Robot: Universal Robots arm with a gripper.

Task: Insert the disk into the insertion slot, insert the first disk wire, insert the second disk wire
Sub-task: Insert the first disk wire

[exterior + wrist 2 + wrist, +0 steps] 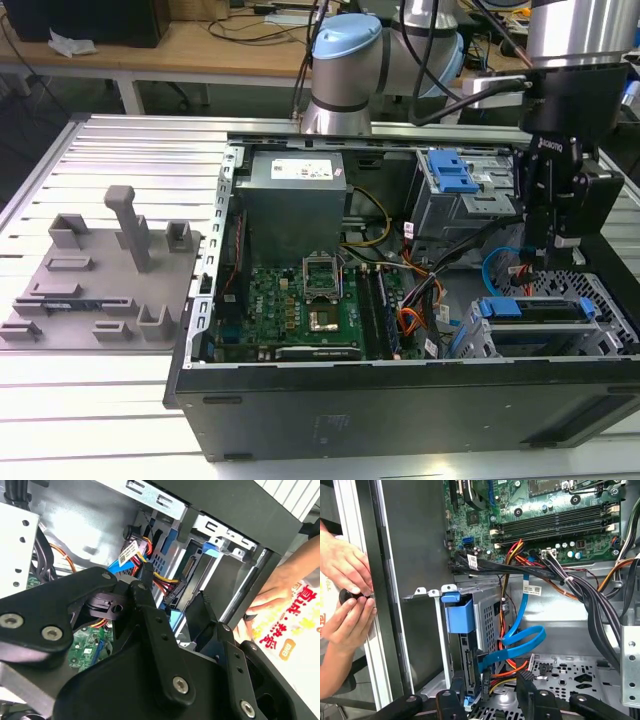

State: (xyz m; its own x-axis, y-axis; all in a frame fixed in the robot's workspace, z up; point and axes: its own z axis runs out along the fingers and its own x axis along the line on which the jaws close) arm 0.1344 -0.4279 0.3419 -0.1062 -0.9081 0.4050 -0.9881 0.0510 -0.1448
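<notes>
First wrist view: end effector [487,687] spread wide, empty; cabled rear edge of the disk [469,662] lies directly ahead, between its fingers [526,690].

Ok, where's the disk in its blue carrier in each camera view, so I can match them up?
Exterior view: the disk sits in the insertion slot at the exterior view's right.
First wrist view: the disk is seen end-on in the slot, beside the dark case wall.
Second wrist view: the disk's blue tab meets the case edge.
Shared landmark: the blue flat cable next to it.
</notes>
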